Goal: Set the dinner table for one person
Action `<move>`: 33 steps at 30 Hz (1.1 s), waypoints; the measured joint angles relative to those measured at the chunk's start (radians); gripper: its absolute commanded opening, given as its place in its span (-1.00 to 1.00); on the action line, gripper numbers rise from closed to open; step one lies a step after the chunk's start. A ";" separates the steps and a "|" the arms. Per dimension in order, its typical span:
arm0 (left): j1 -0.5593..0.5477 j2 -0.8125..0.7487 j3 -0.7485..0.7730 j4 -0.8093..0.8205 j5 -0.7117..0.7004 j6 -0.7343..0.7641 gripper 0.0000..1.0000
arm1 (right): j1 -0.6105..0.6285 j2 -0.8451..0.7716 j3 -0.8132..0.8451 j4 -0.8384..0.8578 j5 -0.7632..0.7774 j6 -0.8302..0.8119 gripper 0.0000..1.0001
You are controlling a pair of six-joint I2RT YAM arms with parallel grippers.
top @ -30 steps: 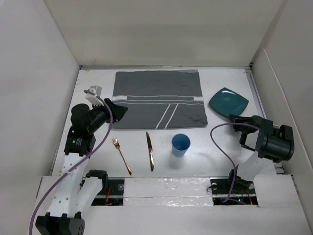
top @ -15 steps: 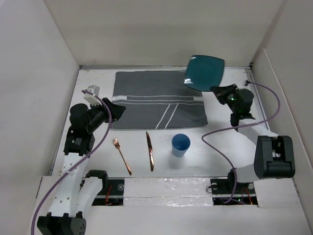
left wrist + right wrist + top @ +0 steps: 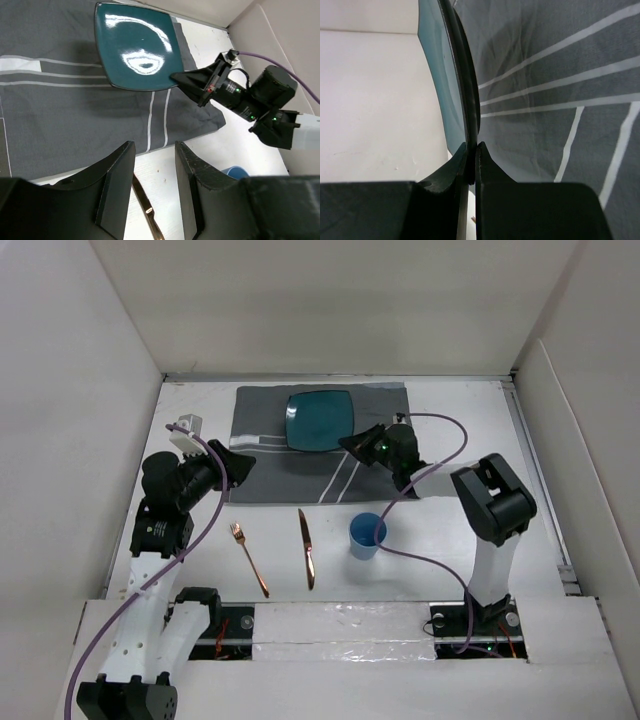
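Within right gripper (image 3: 349,443), plate (image 3: 318,420) (edge-pinched)

- No text, label, brand, number or sign can be read anywhere in the overhead view or in either wrist view.

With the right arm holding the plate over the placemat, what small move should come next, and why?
Probably lower the plate flat onto the placemat, then open. The right gripper pinches its rim, and the shadow beneath it in the left wrist view suggests it is not yet resting on the cloth.
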 measured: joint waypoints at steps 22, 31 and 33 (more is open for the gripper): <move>0.000 0.000 -0.007 0.001 0.004 0.000 -0.30 | 0.023 0.113 0.078 -0.060 0.021 0.045 -0.85; 0.000 0.000 -0.007 0.001 0.004 0.000 -0.30 | 0.015 0.132 0.090 -0.047 -0.035 0.085 -0.26; 0.000 0.000 -0.007 0.001 0.004 0.000 -0.30 | 0.014 0.132 0.100 -0.048 -0.047 0.086 -0.14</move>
